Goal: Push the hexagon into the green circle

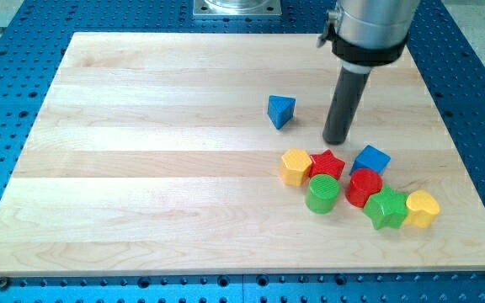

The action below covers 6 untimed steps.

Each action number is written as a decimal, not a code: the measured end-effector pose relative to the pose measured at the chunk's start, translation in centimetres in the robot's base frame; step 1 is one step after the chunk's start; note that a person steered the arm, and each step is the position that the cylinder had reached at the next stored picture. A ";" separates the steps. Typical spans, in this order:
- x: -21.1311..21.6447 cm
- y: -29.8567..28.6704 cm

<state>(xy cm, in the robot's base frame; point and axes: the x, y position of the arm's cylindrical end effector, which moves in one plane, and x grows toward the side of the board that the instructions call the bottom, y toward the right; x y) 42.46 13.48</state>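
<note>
A yellow hexagon lies right of the board's middle. A green circle block lies just below and to its right, close to it or touching. My tip rests on the board above the cluster, just above a red star and to the upper right of the hexagon, apart from it.
A blue triangle lies to the left of my tip. A blue cube, a red round block, a green star and a yellow heart crowd the right of the cluster. The wooden board sits on a blue perforated table.
</note>
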 end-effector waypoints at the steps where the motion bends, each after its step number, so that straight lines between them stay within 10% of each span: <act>1: 0.0 2.9; 4: 5.5 -0.7; 6: 6.7 -14.0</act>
